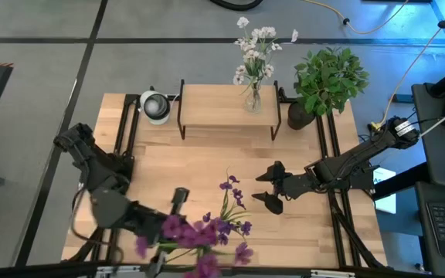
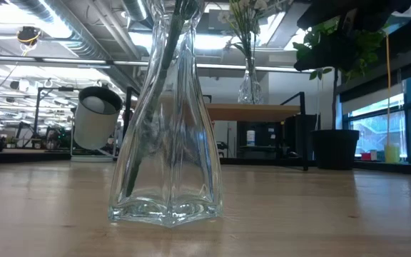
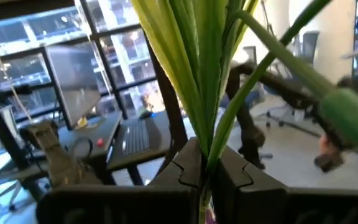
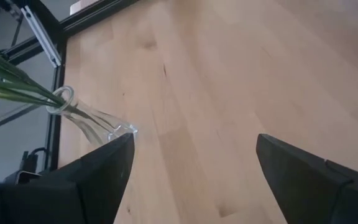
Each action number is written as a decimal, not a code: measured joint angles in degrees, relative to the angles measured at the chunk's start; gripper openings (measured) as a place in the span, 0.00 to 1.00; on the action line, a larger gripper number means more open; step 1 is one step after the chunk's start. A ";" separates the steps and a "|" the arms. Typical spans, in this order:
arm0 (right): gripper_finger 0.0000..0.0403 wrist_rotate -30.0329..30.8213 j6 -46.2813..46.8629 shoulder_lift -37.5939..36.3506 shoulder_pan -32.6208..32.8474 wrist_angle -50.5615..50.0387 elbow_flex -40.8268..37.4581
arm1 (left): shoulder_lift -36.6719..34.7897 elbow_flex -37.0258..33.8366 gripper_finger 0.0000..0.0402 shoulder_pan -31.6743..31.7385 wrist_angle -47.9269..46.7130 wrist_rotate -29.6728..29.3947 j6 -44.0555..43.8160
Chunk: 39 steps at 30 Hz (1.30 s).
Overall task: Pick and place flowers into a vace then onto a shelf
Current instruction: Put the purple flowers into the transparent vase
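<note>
A bunch of purple flowers [image 1: 201, 233] on green stalks stands in a clear glass vase [image 2: 166, 143] near the table's near edge. The stalks [image 4: 8, 84] pass through the vase's mouth [image 4: 61, 98], and the vase rests on its base. My left gripper [image 3: 202, 177] is shut on the stalks of a second purple bunch, high above the table. My right gripper [image 1: 271, 189] hangs open over bare table to the right of the bunch, touching nothing. On the far side, the shelf [image 1: 211, 108] carries a second glass vase with white flowers [image 1: 255, 58]. My left gripper pinches several green stalks and leaves [image 3: 205, 146] between its two fingers, level from the table's left side and across the stalks. The stalks rise upright past the fingers. Their lower ends are outside the glass vase [image 4: 89, 122], which stands on the table.
A bushy green potted plant [image 1: 328, 77] stands right of the shelf. A white round cup-like object [image 1: 156, 106] sits at the shelf's left end. Black rails run along both table sides. Bare wood lies between the shelf and the grippers.
</note>
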 joint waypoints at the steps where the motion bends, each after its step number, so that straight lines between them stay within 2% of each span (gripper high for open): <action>1: 0.84 0.01 0.38 0.00 0.00 -0.02 0.00 | -0.62 -2.07 0.02 0.24 1.07 0.19 -0.50; 10: 0.84 0.04 0.91 0.00 0.00 0.00 0.00 | -13.24 -27.07 0.02 -1.17 24.98 2.45 -2.32; 13: 0.84 0.02 2.07 0.00 -0.02 -0.02 0.00 | -17.23 -36.40 0.02 -1.52 33.40 5.39 -4.60; 15: 0.84 0.02 2.19 0.00 0.00 -0.02 0.00 | -18.32 -42.09 0.02 -1.47 39.97 7.17 -5.46; 20: 0.84 0.00 3.58 0.00 0.00 -0.05 0.00 | -17.89 -52.69 0.02 -1.08 54.95 5.56 -5.36; 27: 0.84 0.38 3.66 0.00 0.00 -0.09 0.00 | -12.15 -58.69 0.02 1.10 67.27 5.62 -5.60; 32: 0.84 1.38 3.67 0.00 -0.01 -0.11 0.00 | -6.47 -58.80 0.02 2.77 73.79 4.92 -5.52; 39: 0.84 1.40 3.70 0.00 -0.02 -0.11 0.00 | -0.95 -58.80 0.02 4.43 77.39 3.60 -8.22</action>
